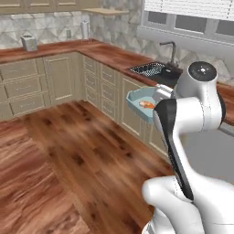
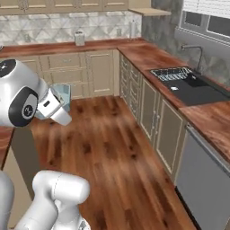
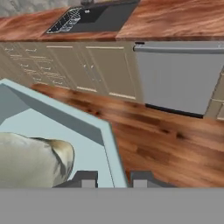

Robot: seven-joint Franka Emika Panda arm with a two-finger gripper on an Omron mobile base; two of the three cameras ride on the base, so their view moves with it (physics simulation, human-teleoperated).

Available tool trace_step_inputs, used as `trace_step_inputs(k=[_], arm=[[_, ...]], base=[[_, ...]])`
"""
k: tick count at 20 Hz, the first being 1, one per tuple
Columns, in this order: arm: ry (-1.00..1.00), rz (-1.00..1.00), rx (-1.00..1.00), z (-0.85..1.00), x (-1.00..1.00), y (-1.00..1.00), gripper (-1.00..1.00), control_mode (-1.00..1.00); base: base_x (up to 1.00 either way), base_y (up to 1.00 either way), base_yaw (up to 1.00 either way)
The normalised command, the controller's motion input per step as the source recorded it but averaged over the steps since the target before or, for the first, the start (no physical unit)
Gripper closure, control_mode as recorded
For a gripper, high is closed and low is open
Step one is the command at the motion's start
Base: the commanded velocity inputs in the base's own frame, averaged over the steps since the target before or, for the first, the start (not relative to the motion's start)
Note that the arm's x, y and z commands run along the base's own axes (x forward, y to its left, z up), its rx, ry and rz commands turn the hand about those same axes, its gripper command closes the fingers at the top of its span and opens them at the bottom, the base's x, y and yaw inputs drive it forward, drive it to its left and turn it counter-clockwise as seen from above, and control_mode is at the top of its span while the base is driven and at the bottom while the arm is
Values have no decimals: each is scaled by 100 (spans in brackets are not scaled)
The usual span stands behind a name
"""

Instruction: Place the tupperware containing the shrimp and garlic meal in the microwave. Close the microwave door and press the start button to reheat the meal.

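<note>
The white arm is folded up high at the lower right of the left base view, its elbow bent and the hand reaching away toward the middle of the frame, carrying the tupperware (image 1: 137, 101) out over the wood floor (image 1: 68, 151), well clear of the cabinet fronts behind it. In the hand view the gripper (image 3: 113, 180) sits at the bottom centre with the jaws clenched on the container's pale blue rim — one dark tip (image 3: 86, 179) inside the wall, the other outside it. The shrimp and garlic meal (image 1: 146, 104) shows as orange pieces inside the tub in the left base view; up close in the hand view a large whitish lump (image 3: 33, 159) lies at the lower left.

Around it is an L-shaped kitchen: a reddish wood counter (image 1: 109, 52) runs along the back and right, with cream cabinets (image 1: 59, 77) below. A dark sink (image 2: 191, 85) with a wire rack and a faucet sits under the window (image 2: 206, 20). A grey dishwasher front (image 3: 179, 78) stands in the upper right of the hand view. A small toaster (image 1: 29, 42) rests at the upper left of the left base view.

In the right base view the arm's big joint hides most of the tupperware — just a teal corner (image 2: 63, 92) peeks out beside it.
</note>
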Motion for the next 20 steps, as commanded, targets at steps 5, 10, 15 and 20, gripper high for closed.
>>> trace_step_inputs(k=[5, 10, 15, 20], arm=[[0, 0, 0, 0, 0, 0, 100, 100], [0, 0, 0, 0, 0, 0, 100, 100], [0, 0, 0, 0, 0, 0, 100, 100], [0, 0, 0, 0, 0, 0, 100, 100]], base=[[100, 0, 58], [100, -13, 56], [100, -54, 46], [100, -71, 42]])
